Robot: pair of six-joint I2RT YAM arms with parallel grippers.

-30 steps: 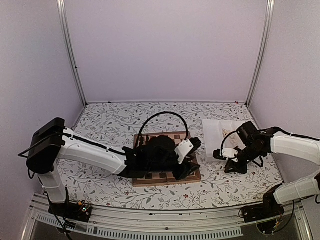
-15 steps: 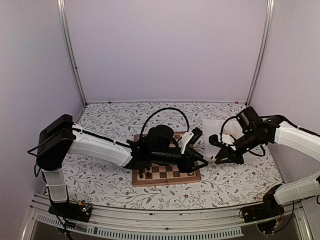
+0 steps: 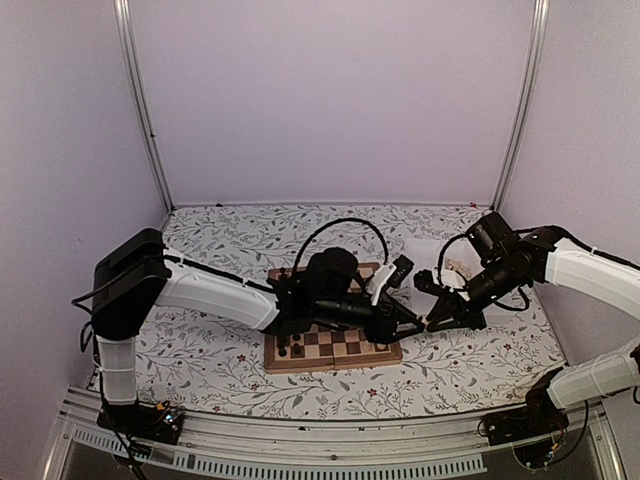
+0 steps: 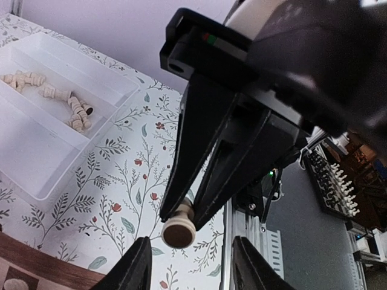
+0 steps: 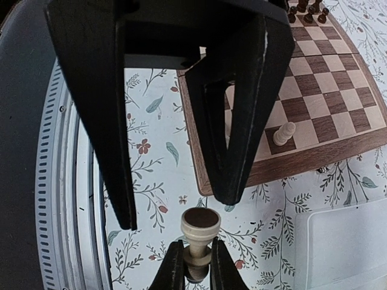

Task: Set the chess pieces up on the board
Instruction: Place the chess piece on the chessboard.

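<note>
Right claw [image 5: 195, 254]: clamped on a pale chess piece [image 5: 199, 225]. It grips the piece by the neck, with the round, dark-bottomed base turned out towards the other claw.
Left claw [image 4: 191, 241]: fingers [image 5: 242, 103] stand apart with nothing between them. It faces the right claw tip to tip, just short of the held piece, and as far as I can see it does not touch it.
Held piece: up in the air off the desk [image 3: 220, 250], just ahead of the left claw's gap. It hangs over the flowered cloth, beside the board's edge rather than over the squares.
Board [image 5: 338, 90]: behind the left claw and under that arm, off to one side of the right claw.
Pale pawn [image 5: 284, 134]: upright on a dark square, in the row nearest the two claws.
Dark pieces [image 5: 308, 7]: bunched at the end of the board farthest from the claws.
White tray [image 4: 36, 139]: on the desk behind the right claw, near it.
Loose pale pieces [image 4: 66, 103]: lying on their sides in one compartment of the tray.
</note>
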